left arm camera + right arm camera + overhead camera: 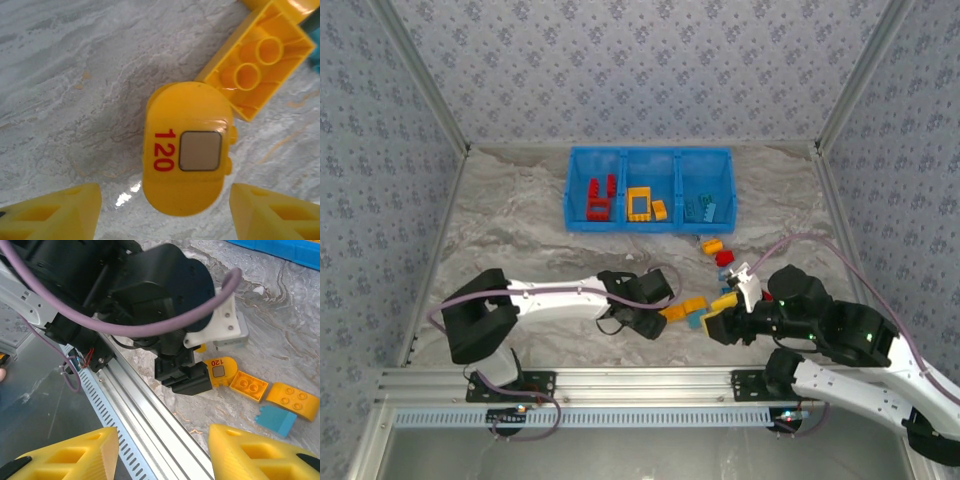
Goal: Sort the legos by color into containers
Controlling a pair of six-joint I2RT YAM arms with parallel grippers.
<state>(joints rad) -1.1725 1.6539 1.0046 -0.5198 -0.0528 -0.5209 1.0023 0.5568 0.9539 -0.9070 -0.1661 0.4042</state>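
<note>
**On the bench, both jaws open by the loose legos**

Left of centre, my left jaws stand wide on either side of a rounded yellow piece marked 120, touching neither flank. A yellow brick lies hollow side up against its far right corner. Further right sit a curved yellow piece and a teal piece. My right jaws hang wide, holding nothing. The far bin holds red, yellow and teal legos, one colour per compartment.
</note>
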